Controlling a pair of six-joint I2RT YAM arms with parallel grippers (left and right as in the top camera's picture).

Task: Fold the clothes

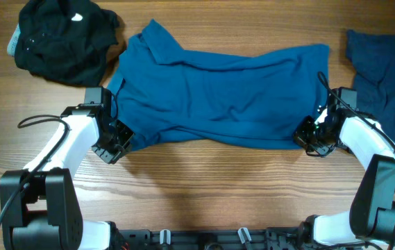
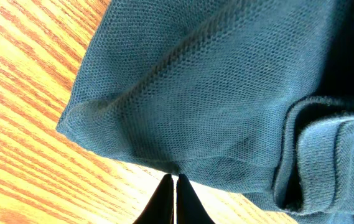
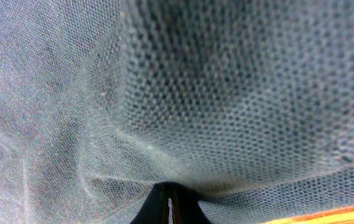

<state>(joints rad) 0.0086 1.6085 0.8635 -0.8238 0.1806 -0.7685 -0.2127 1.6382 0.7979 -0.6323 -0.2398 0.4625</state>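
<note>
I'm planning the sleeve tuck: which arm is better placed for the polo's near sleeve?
Probably left: the left jaws pinch the polo shirt beside its ribbed sleeve cuff; the right jaws hold the opposite end.

light-brown wood-grain tabletop (image 1: 204,173), grain running l-r, soft even light

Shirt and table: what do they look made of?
The shirt looks like matte knit cloth, perhaps cotton piqué: a fine honeycomb texture shows in both wrist views, and it lies in soft folds. The table looks like wood or wood-grain laminate, with streaky brown grain and a slight sheen; which one, the look leaves open.
</note>
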